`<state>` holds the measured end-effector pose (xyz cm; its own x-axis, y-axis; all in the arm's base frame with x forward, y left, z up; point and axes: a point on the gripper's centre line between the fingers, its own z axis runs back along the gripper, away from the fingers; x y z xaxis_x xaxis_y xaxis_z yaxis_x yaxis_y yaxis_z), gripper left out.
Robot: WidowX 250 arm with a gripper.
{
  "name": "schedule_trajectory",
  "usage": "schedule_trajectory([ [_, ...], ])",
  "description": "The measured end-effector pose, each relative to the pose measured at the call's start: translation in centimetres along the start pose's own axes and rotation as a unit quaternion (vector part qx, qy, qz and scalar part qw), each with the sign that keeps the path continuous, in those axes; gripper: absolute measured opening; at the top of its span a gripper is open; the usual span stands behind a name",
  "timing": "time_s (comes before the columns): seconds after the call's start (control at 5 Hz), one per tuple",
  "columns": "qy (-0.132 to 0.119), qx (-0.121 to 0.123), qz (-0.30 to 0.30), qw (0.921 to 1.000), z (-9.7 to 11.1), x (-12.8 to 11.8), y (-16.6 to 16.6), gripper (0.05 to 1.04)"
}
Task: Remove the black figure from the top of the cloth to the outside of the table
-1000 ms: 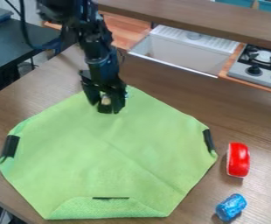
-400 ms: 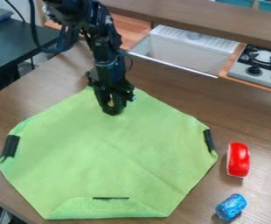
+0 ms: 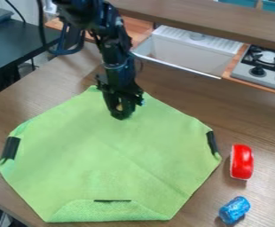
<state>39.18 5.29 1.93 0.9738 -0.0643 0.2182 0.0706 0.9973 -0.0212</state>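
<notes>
One green cloth [image 3: 104, 164] is lying spread over the left and middle of the brown worktop [image 3: 261, 119], its lower left part coming close to the near left edge. I am hanging my end effector [image 3: 123, 116] down over the upper part of this cloth, near its far corner, with my arm [image 3: 117, 62] coming in from the top edge of the view, left of the middle. I cannot tell whether I am grasping anything or am released; a small tan patch [image 3: 119, 107] is showing low on my end effector. The black figure I cannot pick out for certain, since whatever is dark there is blending with my own black parts.

A black strip [image 3: 10, 148] is running along the left side of the cloth, and a second strip [image 3: 212, 142] is lying at its right side. The lower side is folding up over itself, with a third strip [image 3: 112, 201] at the middle of the fold.

Right of the cloth and apart from it, a red rounded object [image 3: 241, 162] with a pale rim is resting on the worktop. Nearer the bottom, a blue crinkled cylinder [image 3: 234, 209] is lying tilted. Beyond the worktop's far edge, a white sink [image 3: 184, 55] and a stove [image 3: 255, 73] are standing side by side.
</notes>
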Motion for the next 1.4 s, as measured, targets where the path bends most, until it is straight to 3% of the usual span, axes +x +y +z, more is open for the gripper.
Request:
schedule_trajectory([
  [0.4,-0.022,-0.011,-0.040,0.9989,2.8,4.1,-4.6,0.499],
  [0.6,-0.007,-0.021,-0.053,0.9984,1.8,6.0,-7.1,0.499],
  [0.8,-0.008,-0.023,-0.061,0.9978,1.5,7.9,-9.2,0.499],
  [1.0,0.001,-0.024,-0.074,0.9970,0.1,8.8,-12.0,0.499],
  [1.4,-0.006,-0.030,-0.119,0.9924,-0.9,9.3,-18.0,0.499],
])
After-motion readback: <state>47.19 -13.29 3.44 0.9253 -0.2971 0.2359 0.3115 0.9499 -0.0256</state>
